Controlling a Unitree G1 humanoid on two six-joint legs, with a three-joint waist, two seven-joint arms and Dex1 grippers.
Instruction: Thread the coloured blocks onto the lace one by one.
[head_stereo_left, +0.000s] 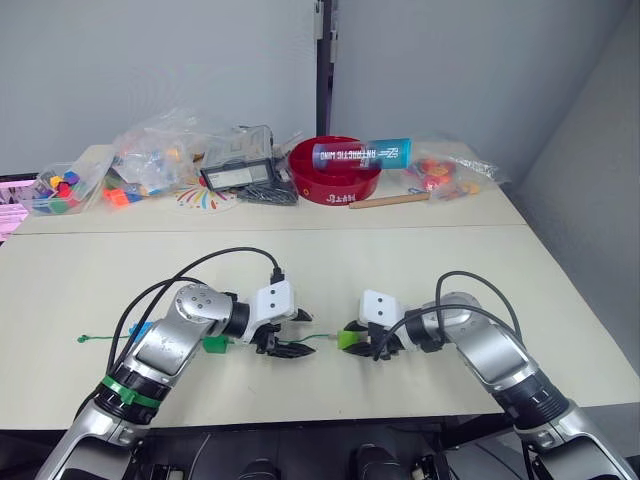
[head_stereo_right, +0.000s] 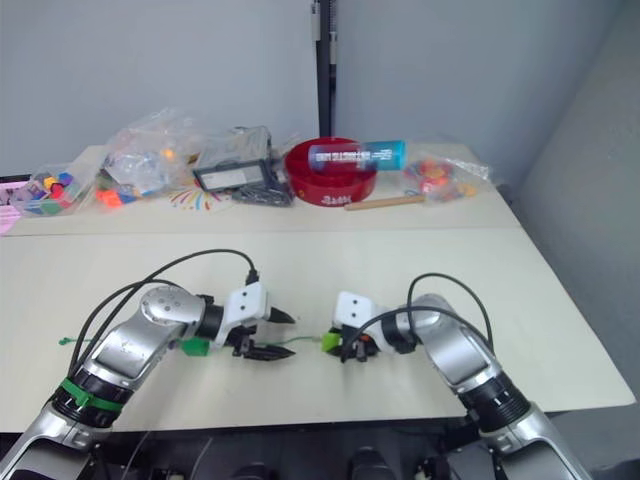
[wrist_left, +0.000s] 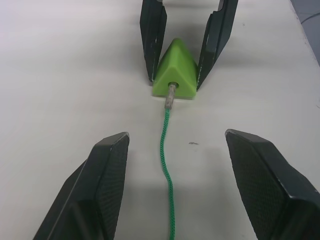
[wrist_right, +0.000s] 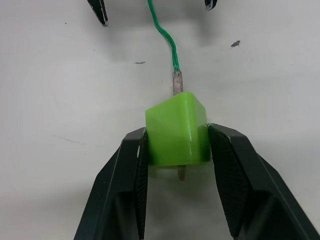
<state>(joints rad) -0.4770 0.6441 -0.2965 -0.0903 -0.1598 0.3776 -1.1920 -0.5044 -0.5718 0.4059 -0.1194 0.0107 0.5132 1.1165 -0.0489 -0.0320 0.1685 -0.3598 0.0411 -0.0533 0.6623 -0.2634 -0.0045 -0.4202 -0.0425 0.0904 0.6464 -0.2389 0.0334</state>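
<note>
Risk of lace (wrist_left: 167, 165) tip backing out of light green block (wrist_right: 176, 131), clamped by right end effector (wrist_right: 177, 172) over surface's front-middle part, since left end effector (wrist_left: 175, 185) sits spread apart around the string, not gripping it.

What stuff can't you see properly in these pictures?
- What the blocks in the clear bags are like: too small and jumbled, head views.
- The lace under the left arm: the arm hides it in the head views.
- The sides of the light green block: the right gripper covers them, right wrist view.
</note>
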